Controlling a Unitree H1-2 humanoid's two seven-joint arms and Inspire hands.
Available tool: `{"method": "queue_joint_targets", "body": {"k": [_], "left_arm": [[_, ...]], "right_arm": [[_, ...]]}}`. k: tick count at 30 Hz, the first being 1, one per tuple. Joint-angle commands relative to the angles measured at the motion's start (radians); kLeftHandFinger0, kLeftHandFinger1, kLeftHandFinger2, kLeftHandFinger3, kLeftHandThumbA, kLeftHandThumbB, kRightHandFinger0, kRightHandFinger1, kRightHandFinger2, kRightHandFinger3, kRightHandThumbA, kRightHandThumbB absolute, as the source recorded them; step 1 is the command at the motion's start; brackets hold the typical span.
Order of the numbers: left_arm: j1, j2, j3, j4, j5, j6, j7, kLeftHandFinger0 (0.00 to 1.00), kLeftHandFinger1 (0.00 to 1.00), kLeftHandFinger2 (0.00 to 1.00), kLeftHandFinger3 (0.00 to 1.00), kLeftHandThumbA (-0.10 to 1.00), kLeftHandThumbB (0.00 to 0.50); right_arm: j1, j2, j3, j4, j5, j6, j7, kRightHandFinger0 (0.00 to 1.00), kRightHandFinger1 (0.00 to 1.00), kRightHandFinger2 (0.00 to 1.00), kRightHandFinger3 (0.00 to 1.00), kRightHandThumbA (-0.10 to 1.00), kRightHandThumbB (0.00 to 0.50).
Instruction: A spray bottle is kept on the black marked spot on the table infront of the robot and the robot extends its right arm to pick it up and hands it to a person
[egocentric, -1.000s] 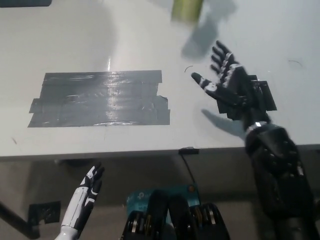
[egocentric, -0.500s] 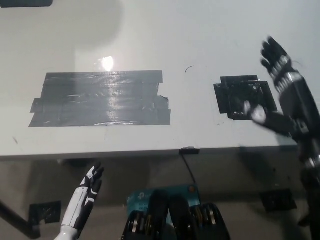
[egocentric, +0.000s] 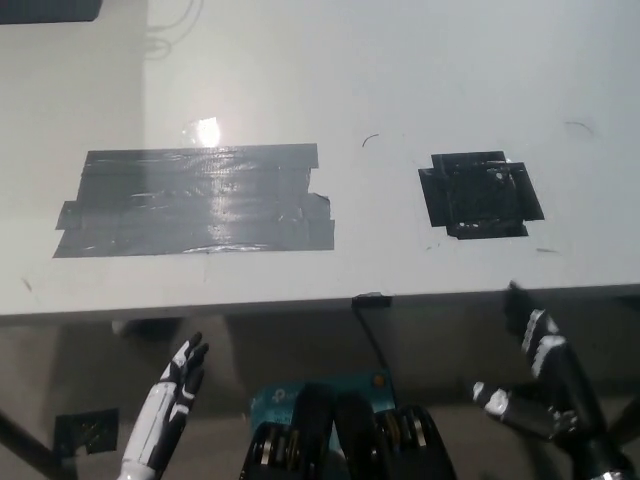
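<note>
No spray bottle shows in the head view. The black marked spot (egocentric: 481, 195) on the white table (egocentric: 400, 80) lies bare. My black right hand (egocentric: 540, 385) hangs below the table's front edge at the lower right, open, fingers spread, holding nothing. My white left hand (egocentric: 172, 400) rests open at the lower left, also below the table edge.
A wide patch of grey tape (egocentric: 195, 202) covers the table's left half. A dark object (egocentric: 45, 8) sits at the far left corner. A black cable (egocentric: 375, 335) drops from the table's front edge near the middle.
The right hand has withdrawn from above the black spot, swung right and dropped below the table edge. The yellow-green bottle seen at the top a second ago has left the view.
</note>
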Motion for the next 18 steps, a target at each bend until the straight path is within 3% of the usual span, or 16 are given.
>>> {"method": "queue_joint_targets", "body": {"k": [1,6,8,18], "left_arm": [[0.017,0.005,-0.002,0.004,0.005,-0.063,0.014,1.00,1.00,1.00,1.00,1.00,0.329],[0.000,0.007,0.003,0.019,0.009,-0.068,0.018,1.00,1.00,1.00,1.00,1.00,0.317],[-0.001,0.007,0.004,0.018,0.002,-0.068,0.014,1.00,1.00,1.00,1.00,1.00,0.342],[0.014,0.006,0.006,0.002,-0.004,-0.076,0.011,1.00,1.00,1.00,1.00,1.00,0.353]], "right_arm": [[-0.018,0.005,0.028,0.097,-0.074,-0.120,-0.016,1.00,1.00,1.00,1.00,0.87,0.394],[-0.040,0.000,0.041,0.125,-0.093,-0.123,-0.013,1.00,1.00,1.00,1.00,0.86,0.391],[-0.041,0.002,0.041,0.127,-0.092,-0.120,-0.011,1.00,1.00,1.00,1.00,0.85,0.383],[-0.029,0.001,0.038,0.098,-0.090,-0.095,-0.002,1.00,1.00,1.00,1.00,0.85,0.358]]}}
